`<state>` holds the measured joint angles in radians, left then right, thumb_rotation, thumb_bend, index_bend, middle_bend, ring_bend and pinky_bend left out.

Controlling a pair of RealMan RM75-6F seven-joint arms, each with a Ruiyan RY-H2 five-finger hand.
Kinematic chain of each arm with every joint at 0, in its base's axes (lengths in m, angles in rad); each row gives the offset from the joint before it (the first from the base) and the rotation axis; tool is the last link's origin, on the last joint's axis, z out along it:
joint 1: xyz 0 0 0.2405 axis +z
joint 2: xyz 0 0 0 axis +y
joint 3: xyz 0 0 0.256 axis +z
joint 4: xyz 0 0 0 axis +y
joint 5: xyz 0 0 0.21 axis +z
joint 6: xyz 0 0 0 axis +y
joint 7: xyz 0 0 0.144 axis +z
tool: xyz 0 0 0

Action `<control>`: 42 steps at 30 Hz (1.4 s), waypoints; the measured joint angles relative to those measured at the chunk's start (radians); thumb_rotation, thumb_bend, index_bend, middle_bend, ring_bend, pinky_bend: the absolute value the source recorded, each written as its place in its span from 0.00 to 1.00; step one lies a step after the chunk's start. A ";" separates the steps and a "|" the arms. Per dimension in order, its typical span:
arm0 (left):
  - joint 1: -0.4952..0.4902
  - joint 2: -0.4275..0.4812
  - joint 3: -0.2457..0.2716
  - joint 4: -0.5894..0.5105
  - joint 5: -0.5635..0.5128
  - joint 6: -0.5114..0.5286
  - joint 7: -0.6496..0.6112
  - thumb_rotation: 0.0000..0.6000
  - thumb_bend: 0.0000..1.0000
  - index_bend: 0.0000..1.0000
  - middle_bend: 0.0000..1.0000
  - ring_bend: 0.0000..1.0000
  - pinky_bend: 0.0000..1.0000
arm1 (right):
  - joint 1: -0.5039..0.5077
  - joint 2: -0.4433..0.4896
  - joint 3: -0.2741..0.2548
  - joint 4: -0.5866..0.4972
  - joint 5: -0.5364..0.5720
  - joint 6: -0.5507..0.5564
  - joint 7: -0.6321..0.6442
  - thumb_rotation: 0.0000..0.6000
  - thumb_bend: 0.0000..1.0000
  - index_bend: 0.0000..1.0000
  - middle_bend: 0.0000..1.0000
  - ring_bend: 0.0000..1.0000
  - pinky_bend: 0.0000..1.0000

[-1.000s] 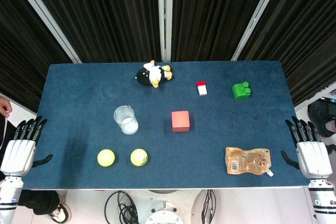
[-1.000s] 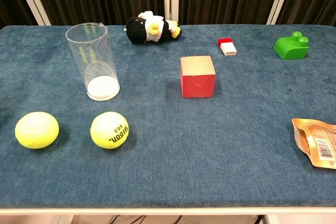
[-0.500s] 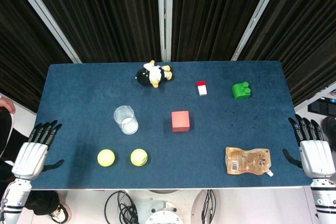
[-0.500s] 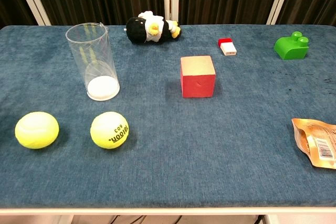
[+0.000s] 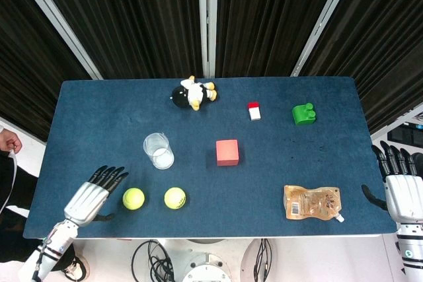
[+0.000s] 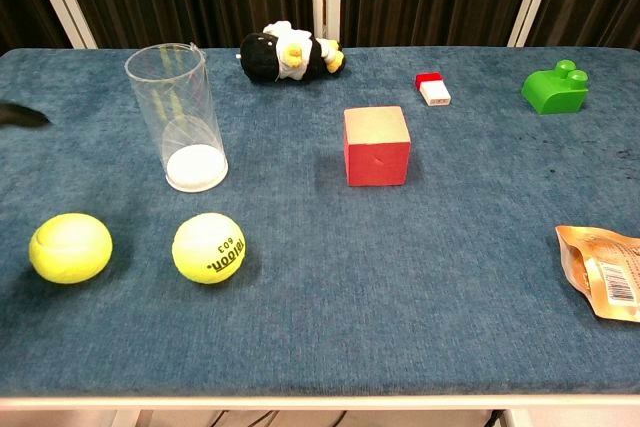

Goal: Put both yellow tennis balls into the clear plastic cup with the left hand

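Observation:
Two yellow tennis balls lie near the table's front left: one (image 5: 133, 198) (image 6: 70, 247) further left, the other (image 5: 175, 197) (image 6: 209, 247) beside it. The clear plastic cup (image 5: 158, 150) (image 6: 177, 117) stands upright just behind them, holding nothing. My left hand (image 5: 90, 195) hovers over the table's front left corner, just left of the left ball, fingers spread and holding nothing; only a dark fingertip (image 6: 20, 115) shows at the chest view's left edge. My right hand (image 5: 403, 189) stays off the table's right edge, fingers spread.
A red cube (image 5: 227, 152) sits mid-table. A black-and-white plush toy (image 5: 193, 93) lies at the back. A small red-and-white block (image 5: 254, 110) and a green brick (image 5: 304, 113) are back right. An orange snack pouch (image 5: 314, 202) lies front right.
My left hand has swung in from beyond the table's left edge to over the front left corner, close to the left ball. My right hand has drifted slightly outward.

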<state>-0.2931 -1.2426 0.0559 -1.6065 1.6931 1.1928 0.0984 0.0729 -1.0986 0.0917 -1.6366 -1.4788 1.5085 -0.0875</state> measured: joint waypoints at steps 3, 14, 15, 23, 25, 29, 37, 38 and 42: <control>-0.024 -0.028 0.006 0.012 -0.012 -0.046 0.017 1.00 0.11 0.01 0.00 0.00 0.01 | -0.001 0.000 0.000 -0.001 0.000 0.001 0.001 1.00 0.20 0.00 0.00 0.00 0.00; -0.068 -0.117 0.020 0.115 -0.011 -0.083 -0.036 1.00 0.14 0.12 0.05 0.00 0.16 | -0.004 0.001 -0.001 0.000 0.004 0.001 0.002 1.00 0.20 0.00 0.00 0.00 0.00; -0.073 -0.126 0.022 0.130 -0.008 -0.085 -0.039 1.00 0.15 0.13 0.08 0.02 0.18 | -0.005 0.002 -0.001 0.000 0.005 0.001 0.003 1.00 0.20 0.00 0.00 0.00 0.00; -0.088 -0.184 0.020 0.174 -0.030 -0.101 -0.016 1.00 0.16 0.35 0.25 0.23 0.43 | -0.009 0.007 0.003 0.002 0.022 -0.002 0.012 1.00 0.20 0.00 0.00 0.00 0.00; -0.087 -0.201 0.014 0.192 -0.033 -0.085 -0.005 1.00 0.18 0.42 0.32 0.32 0.54 | -0.009 0.008 0.003 0.002 0.024 -0.004 0.010 1.00 0.20 0.00 0.00 0.00 0.00; -0.080 -0.236 0.005 0.238 -0.031 -0.040 0.014 1.00 0.20 0.50 0.43 0.44 0.69 | -0.009 0.010 0.004 0.000 0.026 -0.005 0.012 1.00 0.20 0.00 0.00 0.00 0.00; -0.067 -0.217 -0.015 0.206 -0.044 0.016 0.062 1.00 0.23 0.58 0.51 0.51 0.75 | -0.009 0.016 0.008 -0.005 0.030 -0.005 0.014 1.00 0.21 0.00 0.00 0.00 0.00; -0.065 -0.206 -0.020 0.189 -0.043 0.031 0.071 1.00 0.24 0.58 0.51 0.51 0.75 | -0.009 0.017 0.008 -0.006 0.030 -0.005 0.014 1.00 0.21 0.00 0.00 0.00 0.00; -0.056 -0.131 -0.061 0.080 -0.040 0.114 0.113 1.00 0.24 0.59 0.52 0.52 0.76 | -0.010 0.019 0.009 -0.010 0.027 -0.001 0.013 1.00 0.21 0.00 0.00 0.00 0.00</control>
<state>-0.3490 -1.3738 -0.0049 -1.5262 1.6527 1.3065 0.2116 0.0627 -1.0795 0.1003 -1.6465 -1.4518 1.5073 -0.0743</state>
